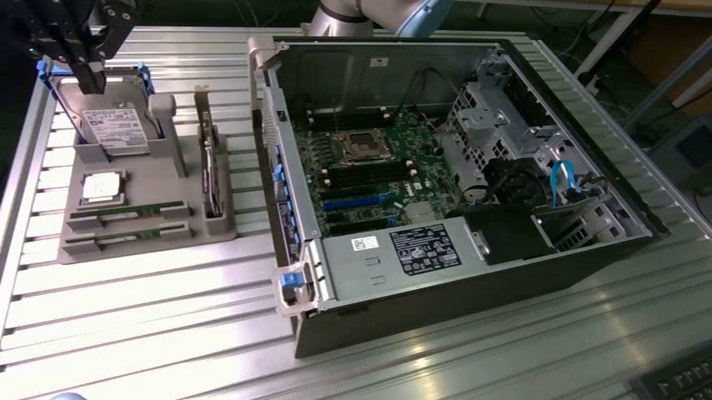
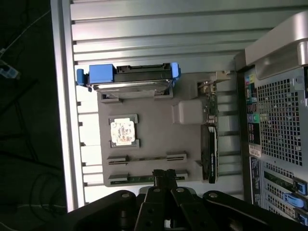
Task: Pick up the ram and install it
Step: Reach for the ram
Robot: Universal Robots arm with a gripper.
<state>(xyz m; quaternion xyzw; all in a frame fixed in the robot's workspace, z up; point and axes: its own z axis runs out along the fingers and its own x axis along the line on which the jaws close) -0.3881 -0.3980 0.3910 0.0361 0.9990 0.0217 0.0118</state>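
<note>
Right, exterior view first: pincer (image 1: 92, 82) shut, holding nothing, high over hard drive (image 1: 112, 125) end of tray (image 1: 156, 246). Both ram sticks sit in slots at tray's opposite end: outer ram stick (image 1: 125, 239) along end edge, inner ram stick (image 1: 128, 217) just beside it, long axes parallel to that edge.

Wrist view: pincer (image 2: 164, 174) tips together, overlapping outer ram stick (image 2: 137, 179) near its middle; inner ram stick (image 2: 147, 158) one slot further toward hard drive (image 2: 132, 79). Height above tray (image 2: 159, 130) I cannot tell.

Parts on the surface
Two ram sticks (image 1: 128, 214), one processor (image 1: 102, 187), one hard drive (image 1: 115, 129), one card (image 1: 209, 158), one holder (image 1: 150, 193), one case (image 1: 368, 67).
</note>
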